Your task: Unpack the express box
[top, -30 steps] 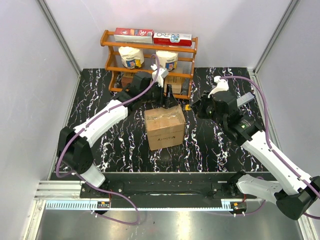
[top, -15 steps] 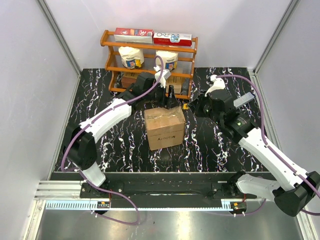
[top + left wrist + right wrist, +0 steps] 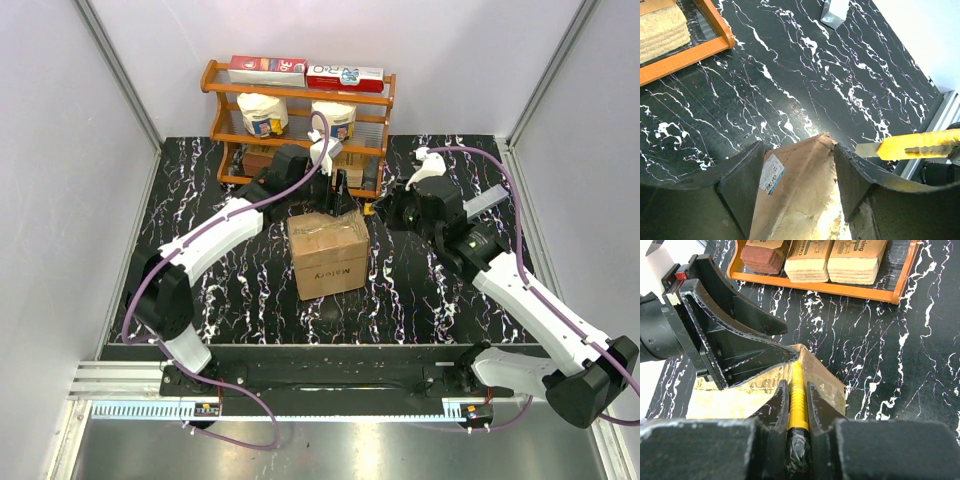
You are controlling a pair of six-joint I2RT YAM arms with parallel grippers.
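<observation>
The express box (image 3: 326, 257), a brown carton with black lettering on its near side, stands mid-table. My left gripper (image 3: 338, 199) is open at its far right corner. In the left wrist view the gripper (image 3: 797, 145) straddles that corner of the box (image 3: 800, 190), which bears a white label (image 3: 771, 173), and both fingers lie against it. My right gripper (image 3: 388, 213) is shut on a yellow utility knife (image 3: 373, 212). In the right wrist view the gripper (image 3: 796, 385) points the knife (image 3: 798, 395) at the same corner of the box (image 3: 827, 382). The blade (image 3: 867, 150) is just right of my left fingers.
An orange wooden rack (image 3: 297, 97) stands at the back with flat boxes on top, two tubs in the middle and sponges (image 3: 807, 260) on the bottom shelf. It is just behind both grippers. Grey walls close in the sides.
My right gripper has moved the knife left and back, up to the box's far right corner. My left gripper has settled onto that corner. The box has hardly moved.
</observation>
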